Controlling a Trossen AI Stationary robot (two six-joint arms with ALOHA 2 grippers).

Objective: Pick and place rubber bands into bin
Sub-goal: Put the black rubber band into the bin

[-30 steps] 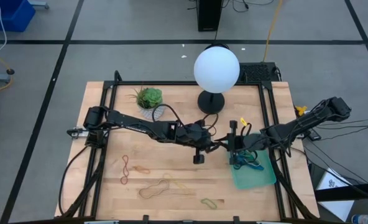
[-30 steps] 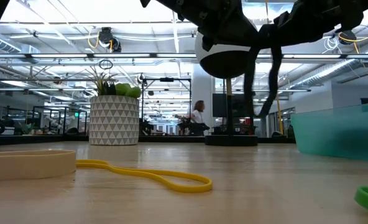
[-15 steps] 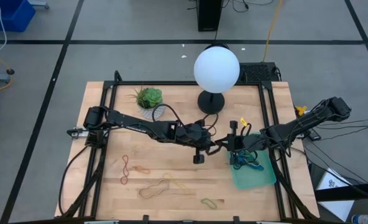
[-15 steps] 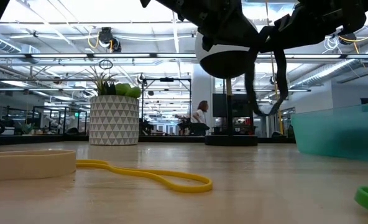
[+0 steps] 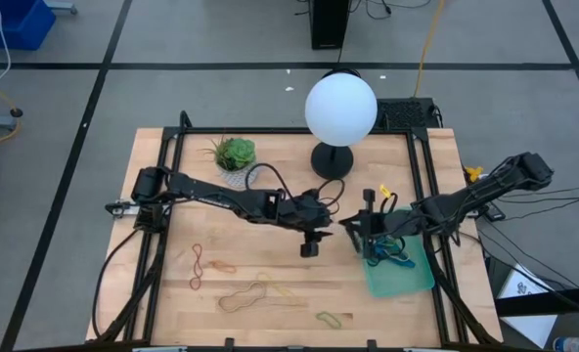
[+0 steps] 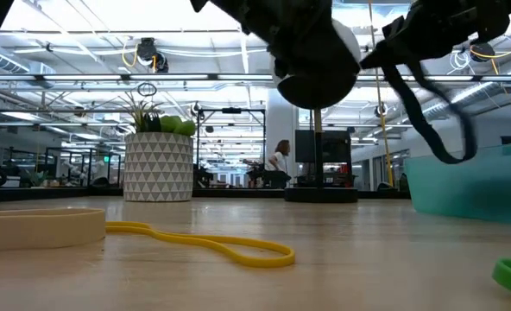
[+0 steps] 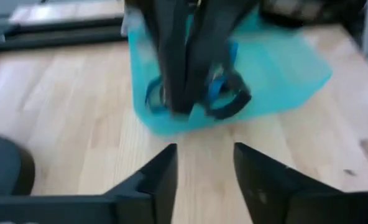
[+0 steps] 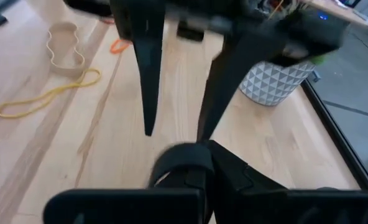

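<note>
Right tool (image 5: 360,224), clamped on a black rubber band (image 6: 432,130) beside the teal bin (image 5: 399,271), faces the left tool (image 5: 314,235), whose fingers are apart, above the desk (image 5: 270,264).

The room is bright. Long ceiling lights (image 6: 83,34) glow white. The left wrist picture looks smeared and blurry. The yellow band (image 6: 204,244) up close looks sharp.

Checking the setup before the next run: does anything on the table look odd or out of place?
Nothing looks damaged or spilled. Loose rubber bands lie scattered on the table, and the bin sits askew near its right edge.
</note>
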